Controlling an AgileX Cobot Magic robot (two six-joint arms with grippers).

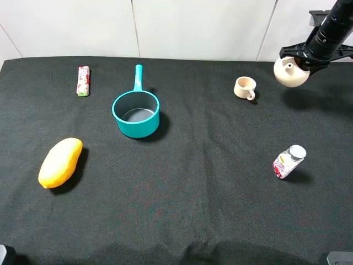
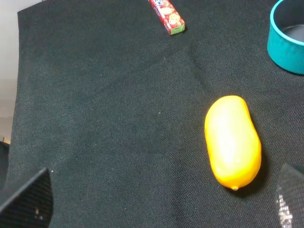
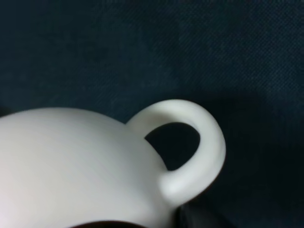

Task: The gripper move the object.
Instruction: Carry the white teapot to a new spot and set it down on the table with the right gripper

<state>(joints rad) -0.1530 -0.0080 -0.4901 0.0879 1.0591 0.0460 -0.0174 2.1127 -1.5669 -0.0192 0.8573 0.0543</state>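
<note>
Black cloth [image 1: 182, 221] covers the whole table. Nearest, on the left, lies a yellow mango [image 1: 60, 162]. The left wrist view shows the left gripper [image 2: 159, 202] well above the table, fingers spread wide with nothing between them; the high view does not show those fingers. Near right is a small white-capped bottle [image 1: 288, 161]. Further back sit a teal saucepan [image 1: 135, 113], a red packet [image 1: 83, 81] and a beige cup [image 1: 245, 88]. Far right, the right gripper [image 1: 302, 59] is clenched on the teapot [image 1: 290, 72], which seems raised off the cloth. Only the right wrist view shows its loop handle [image 3: 211, 142] close up.
</note>
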